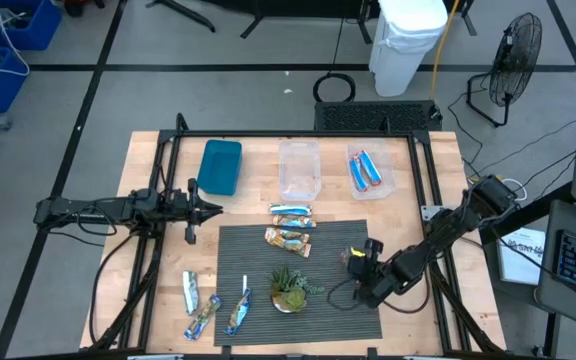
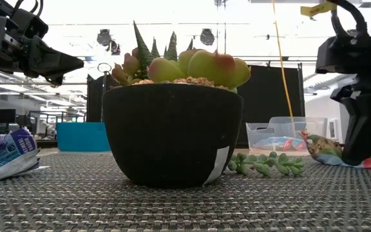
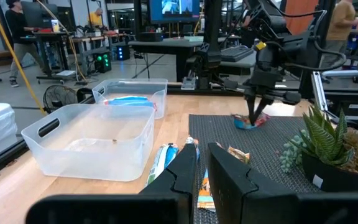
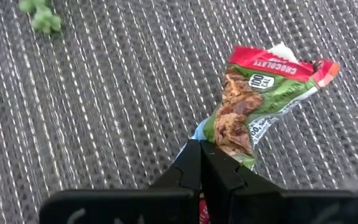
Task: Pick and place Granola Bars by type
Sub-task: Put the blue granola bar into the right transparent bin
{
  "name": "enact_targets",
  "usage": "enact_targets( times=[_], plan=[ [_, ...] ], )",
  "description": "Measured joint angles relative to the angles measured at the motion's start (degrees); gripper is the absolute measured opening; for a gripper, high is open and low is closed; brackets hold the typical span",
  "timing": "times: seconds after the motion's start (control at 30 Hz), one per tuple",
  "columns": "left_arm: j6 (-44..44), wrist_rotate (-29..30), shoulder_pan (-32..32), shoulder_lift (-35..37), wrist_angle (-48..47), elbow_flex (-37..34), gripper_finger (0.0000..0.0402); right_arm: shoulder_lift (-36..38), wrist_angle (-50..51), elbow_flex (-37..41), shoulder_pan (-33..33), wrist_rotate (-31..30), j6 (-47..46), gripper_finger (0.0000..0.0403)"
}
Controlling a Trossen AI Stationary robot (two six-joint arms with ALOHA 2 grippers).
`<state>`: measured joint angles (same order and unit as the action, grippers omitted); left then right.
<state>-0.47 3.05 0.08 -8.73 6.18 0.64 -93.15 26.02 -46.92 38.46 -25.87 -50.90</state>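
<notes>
My right gripper (image 1: pixel 358 264) is at the right part of the dark mat (image 1: pixel 258 240), shut on a red-and-green wrapped granola bar (image 4: pixel 260 93). My left gripper (image 1: pixel 204 208) waits level above the table's left side, a narrow gap between its fingers (image 3: pixel 182 174) and nothing in it. Four bars (image 1: pixel 290 225) lie on the mat's far edge, and three more (image 1: pixel 208 305) lie at the near left. Blue-and-red bars (image 1: pixel 366 170) lie in the far right clear bin. My right gripper pinches the middle of the bar's wrapper (image 4: pixel 219 140) between its two fingertips. The fingers slant down from the table's far right. The crumpled bar reaches out on both sides of the fingers, low over the mat; whether its far end (image 4: pixel 291 65) rests on the mat I cannot tell.
A potted succulent (image 1: pixel 290 288) stands on the mat beside my right gripper, with trailing green sprigs (image 2: pixel 263 164). At the far side stand a teal bin (image 1: pixel 218 167) and a clear bin (image 1: pixel 300 170) with nothing in it. A thin white stick (image 1: pixel 245 287) lies near the plant.
</notes>
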Motion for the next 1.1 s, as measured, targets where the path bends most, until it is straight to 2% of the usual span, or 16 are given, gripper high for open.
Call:
enact_targets(
  times=[0.37, 0.57, 0.67, 0.87, 1.1],
  plan=[
    [0.00, 0.00, 0.00, 0.00, -0.06, 0.00, 0.0047, 12.93, -1.06, -3.47, 0.00, 0.33, 6.89, 0.0000],
    [0.00, 0.00, 0.00, 0.02, -0.03, 0.00, 0.0047, 16.88, 5.39, -3.49, -1.44, 0.65, 1.04, 0.0000],
    [0.00, 0.00, -0.01, 0.01, -0.05, 0.00, 0.0047, 16.52, 8.31, -3.49, -1.53, 4.36, -0.94, 0.0006],
    [0.00, 0.00, -0.01, 0.00, -0.08, 0.00, 0.0047, 15.09, 7.40, -1.19, -1.70, 8.15, -6.48, 0.0071],
    [0.00, 0.00, -0.01, 0.01, -0.07, 0.00, 0.0047, 14.67, -2.62, 6.28, -1.75, 9.64, -9.30, 0.0153]
  ],
)
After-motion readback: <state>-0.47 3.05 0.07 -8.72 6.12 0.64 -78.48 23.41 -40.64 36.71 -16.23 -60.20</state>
